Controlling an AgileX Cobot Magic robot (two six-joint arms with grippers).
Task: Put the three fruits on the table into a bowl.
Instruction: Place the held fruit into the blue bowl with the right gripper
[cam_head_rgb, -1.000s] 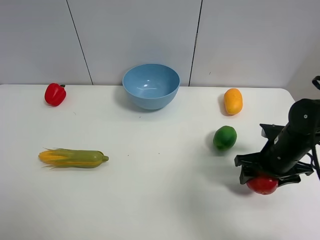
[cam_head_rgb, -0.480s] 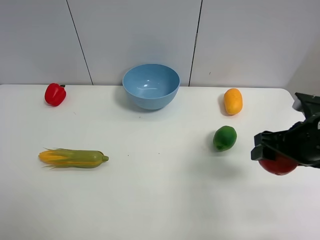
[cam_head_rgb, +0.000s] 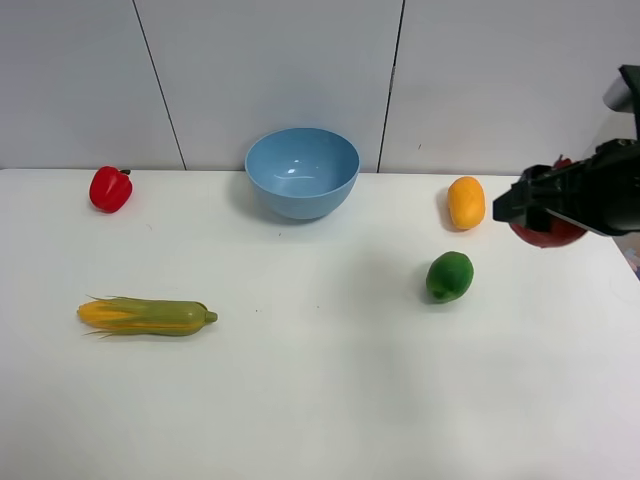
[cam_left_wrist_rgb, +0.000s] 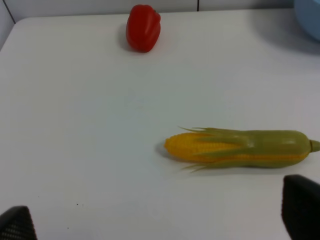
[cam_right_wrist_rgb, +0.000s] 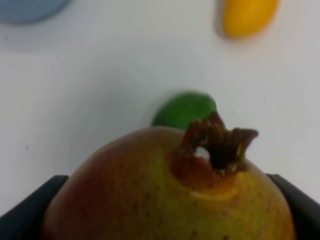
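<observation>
Clamping the right tool (cam_head_rgb: 548, 214) on the red, yellow-blushed pomegranate (cam_head_rgb: 546, 236) and holding it clear above the bench (cam_head_rgb: 330, 400), out by the far right corner, just to the right of the mango (cam_head_rgb: 466, 202). Filling the lower part of the right wrist view with that fruit, its dry crown pointing up at the camera, wedged between the two dark fingers.

Leaving the orange-yellow mango lying on the bench near the back edge, and the green lime (cam_head_rgb: 450, 276) sitting just in front of it, apart from it. Keeping both well to the right of the light blue bowl (cam_head_rgb: 300, 203), which is standing upright at the back middle with nothing showing inside.

Holding the left tool (cam_left_wrist_rgb: 159, 221) released, its dark tips spread wide with nothing between them, high over the bench just beside the corn cob (cam_left_wrist_rgb: 240, 149), with the red bell pepper (cam_left_wrist_rgb: 143, 27) lying farther off.
</observation>
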